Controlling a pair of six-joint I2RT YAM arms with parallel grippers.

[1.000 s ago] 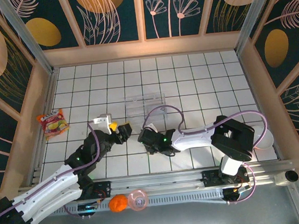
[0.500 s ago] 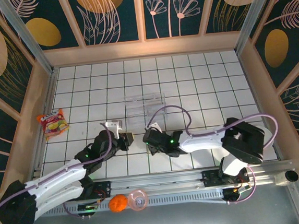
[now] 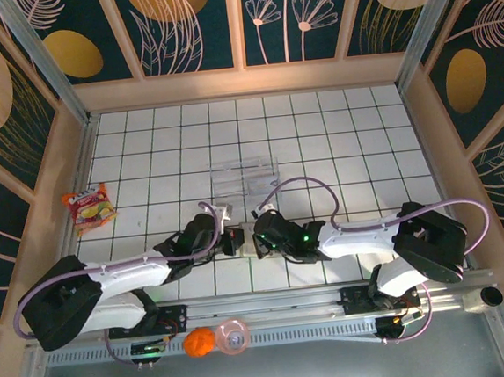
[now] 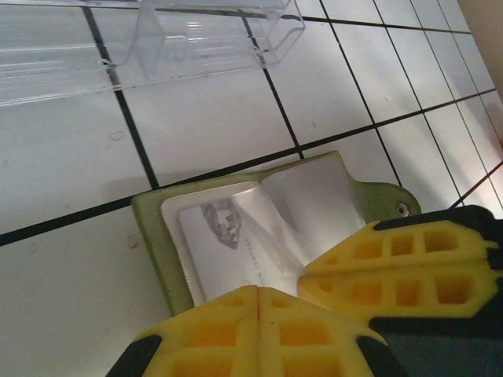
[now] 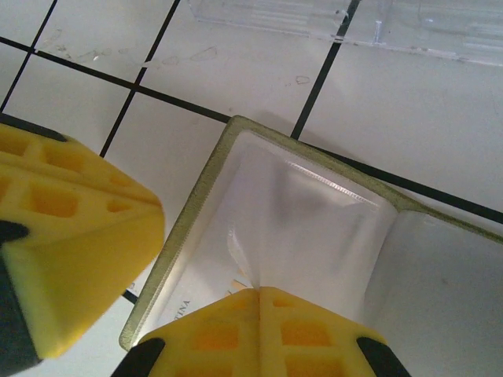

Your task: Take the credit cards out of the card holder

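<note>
2 end effectors meet over the holder, which lies open on the bench just on the near side of the tray, apart from it. 1 card shows in the holder's left pocket, its long axis running from the left end effector toward the tray, so the left arm is nearer to it. Both left fingers are pressed together at the card's near end; whether they pinch it I cannot tell. The right end effector is also pressed together, on the same left pocket.
</note>
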